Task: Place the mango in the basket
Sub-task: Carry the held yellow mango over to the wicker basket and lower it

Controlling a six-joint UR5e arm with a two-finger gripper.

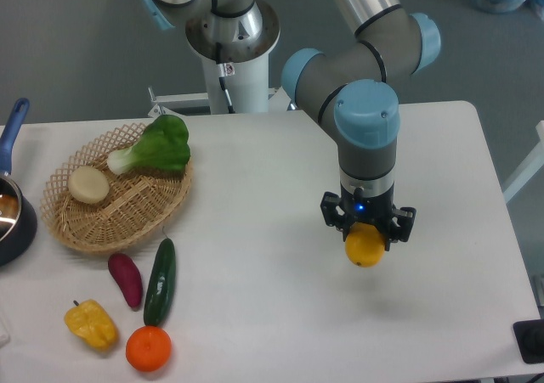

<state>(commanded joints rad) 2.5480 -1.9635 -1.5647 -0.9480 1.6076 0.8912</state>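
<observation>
Hanging over the right half of the white table (280, 196), the gripper (366, 240) points straight down with its fingers clamped on the mango (365, 246), a smooth yellow-orange fruit whose lower part shows below the black gripper body. The mango appears to be lifted clear of the tabletop, with a faint shadow under it, though the exact gap cannot be judged from this angle. The arm (367, 137) drops vertically from a grey and blue elbow joint to the wrist. The basket (81, 230) sits well apart on the left side of the table, a shallow round wicker piece in light tan. Inside it lie a green bok choy (157, 148), resting against the far right rim, and a pale round vegetable (88, 184) nearer the middle. Just in front of the basket lie a purple sweet potato (126, 278) and a dark green cucumber (160, 281), side by side and nearly touching. Nearer the front edge are a lumpy yellow bell pepper (92, 324) and a round orange (148, 348), close together. At the left edge, a dark pot (12, 222) with a blue handle is partly cut off, just beside the basket.
</observation>
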